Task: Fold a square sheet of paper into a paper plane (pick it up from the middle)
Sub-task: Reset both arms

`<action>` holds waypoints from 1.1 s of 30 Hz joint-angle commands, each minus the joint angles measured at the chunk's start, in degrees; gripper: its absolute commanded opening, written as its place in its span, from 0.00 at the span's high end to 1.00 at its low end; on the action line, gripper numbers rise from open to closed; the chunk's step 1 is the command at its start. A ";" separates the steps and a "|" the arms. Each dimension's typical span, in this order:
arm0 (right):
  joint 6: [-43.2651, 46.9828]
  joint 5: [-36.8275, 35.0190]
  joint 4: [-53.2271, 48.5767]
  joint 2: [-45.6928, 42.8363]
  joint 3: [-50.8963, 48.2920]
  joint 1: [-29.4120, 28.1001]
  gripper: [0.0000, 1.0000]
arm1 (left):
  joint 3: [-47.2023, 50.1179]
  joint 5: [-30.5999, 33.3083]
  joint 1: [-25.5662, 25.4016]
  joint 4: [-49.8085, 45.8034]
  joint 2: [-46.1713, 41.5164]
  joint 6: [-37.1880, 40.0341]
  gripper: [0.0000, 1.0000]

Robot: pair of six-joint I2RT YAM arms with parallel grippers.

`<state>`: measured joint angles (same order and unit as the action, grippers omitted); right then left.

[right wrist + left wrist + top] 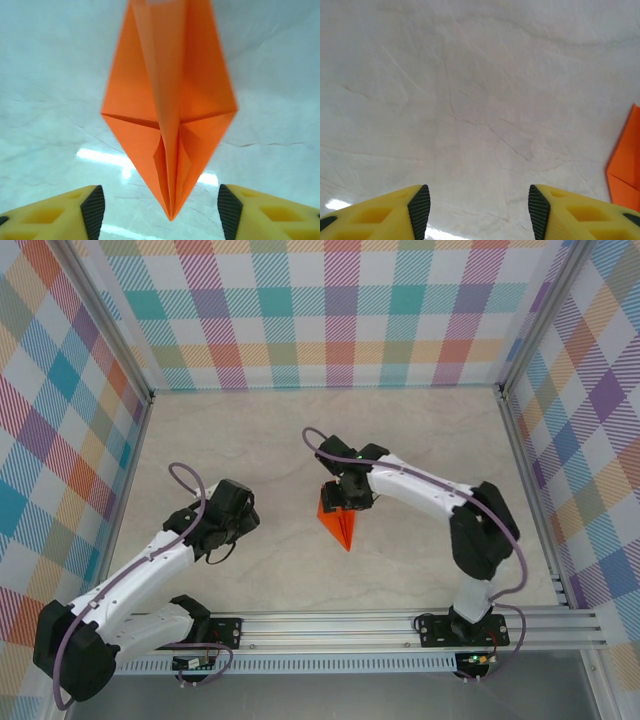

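Bench (pixel 230 440): pale marbled top, plaid panels (pixel 330 310) on 3 sides, alu rail (pixel 350 625) along the near edge w/ both arm bases on it.

Paper plane (pixel 338 522): orange dart, lying on the bench approx mid, slightly R of centre. Pointed tip faces the near edge; wide end is tucked under the right gripper (pixel 345 495) in the top view. Right wrist cam shows the plane (pixel 170 115) close up: centre crease running lengthwise, side flaps folded in to the mid line, far end blurred.

Right gripper (pixel 161 207): jaws apart, nothing clamped. The plane's tip sits between the black ribbed pads (pixel 94 210) w/ clear gap on both sides, no pad-to-paper contact.

Left gripper (pixel 479 205): jaws also apart, holding nothing, just bare bench between the pads (pixel 420 205). An orange edge of the plane (pixel 626 165) shows at the R border of the left wrist cam, beside the gripper and not between the jaws. In the top view the left gripper (pixel 240 515) is L of the plane, well apart from it.
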<state>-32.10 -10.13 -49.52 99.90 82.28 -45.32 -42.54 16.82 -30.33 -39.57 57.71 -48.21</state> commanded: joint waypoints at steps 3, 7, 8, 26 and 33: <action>2.52 -15.52 1.53 -15.50 -6.58 6.67 0.17 | -3.20 12.34 5.88 -2.86 -1.49 9.63 0.32; 7.92 -19.27 12.69 -24.95 -19.14 18.81 0.14 | -4.06 18.16 14.01 -0.93 -0.48 14.44 0.28; 10.63 -20.29 17.05 -26.20 -22.73 21.18 0.12 | -4.17 19.10 16.25 0.08 0.09 15.79 0.25; 39.16 2.11 87.37 -18.14 -56.87 36.46 0.09 | 18.77 9.39 23.93 80.37 25.44 43.71 0.09; 34.01 10.61 90.30 -14.78 -56.63 42.68 0.09 | 16.83 -0.83 25.31 81.43 29.63 46.55 0.01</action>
<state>3.60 -6.66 33.61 83.40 24.95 -4.93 -24.25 21.47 -5.76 36.45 86.30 -4.34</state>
